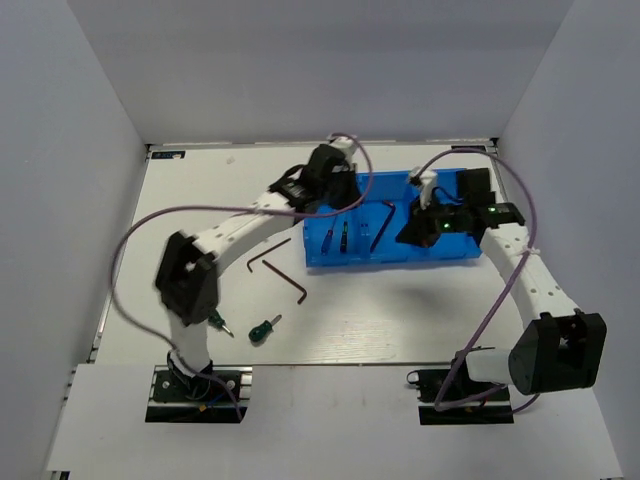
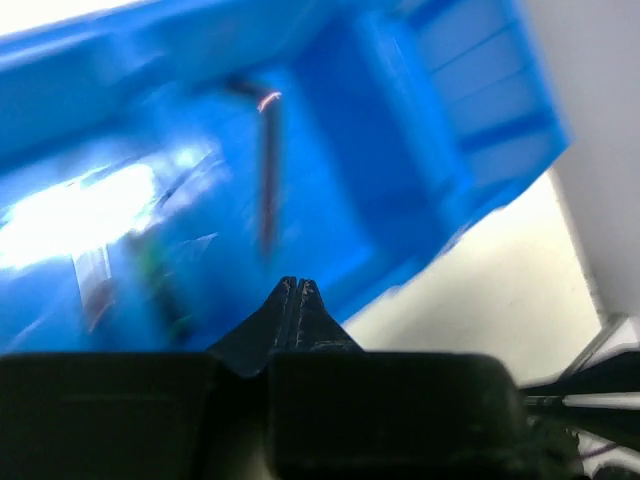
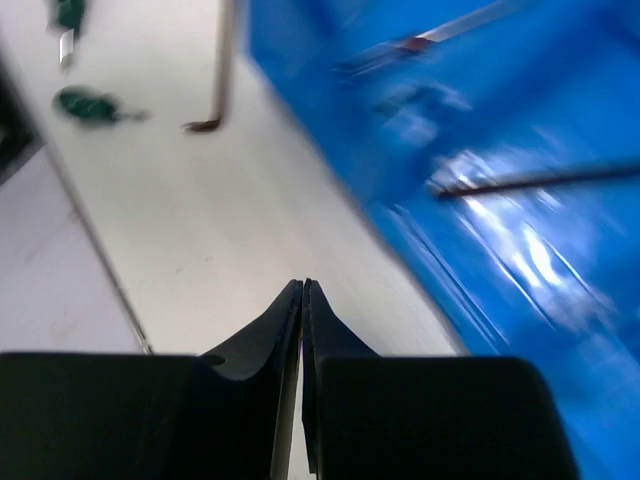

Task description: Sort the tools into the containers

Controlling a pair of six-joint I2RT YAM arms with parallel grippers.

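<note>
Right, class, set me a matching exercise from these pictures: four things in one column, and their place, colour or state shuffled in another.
Things:
1 thin screwdrivers
2 green-handled screwdrivers
3 left gripper
4 bin

Place, colour or state:
A bright blue
B shut, holding nothing
C on the table
D in the left compartment

Pairs: 1-D, 2-C, 3-B, 4-A

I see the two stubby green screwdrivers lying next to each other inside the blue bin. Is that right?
Not quite. The two green screwdrivers do lie next to each other, but on the table, nearer the arm bases, not inside the blue bin. The top view shows this.
</note>
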